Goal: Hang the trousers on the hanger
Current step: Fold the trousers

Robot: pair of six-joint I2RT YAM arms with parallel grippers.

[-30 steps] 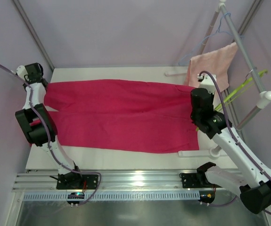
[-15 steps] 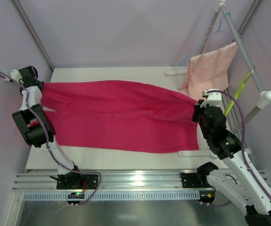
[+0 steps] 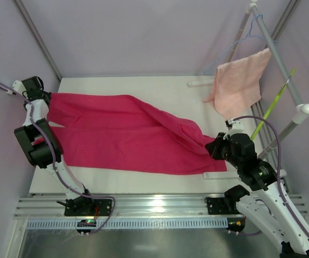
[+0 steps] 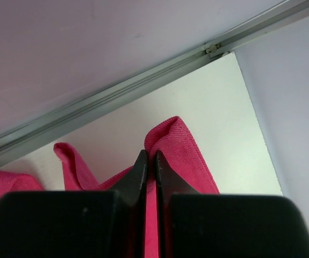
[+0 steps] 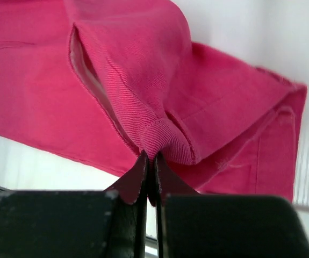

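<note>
Right end effector (image 5: 149,157), at about four o'clock on the white tabletop (image 3: 127,86), has its black fingers pinched tight on a bunched corner of the bright magenta-pink, finely ribbed cloth trousers (image 3: 116,134). The pinch lifts a soft ridge that runs diagonally across the flat-lying legs. Toward ten o'clock, the left end effector (image 4: 149,157) is likewise clamped on a fold at the opposite end. I judge this a folding step. Next, the limp, drapey fabric needs laying down folded and releasing from the right end effector. Toward two o'clock, the thin lime-green clothes hanger (image 3: 268,110) hangs slanted from the metal rack rail (image 3: 277,51), beside a pale salmon towel (image 3: 240,80).
</note>
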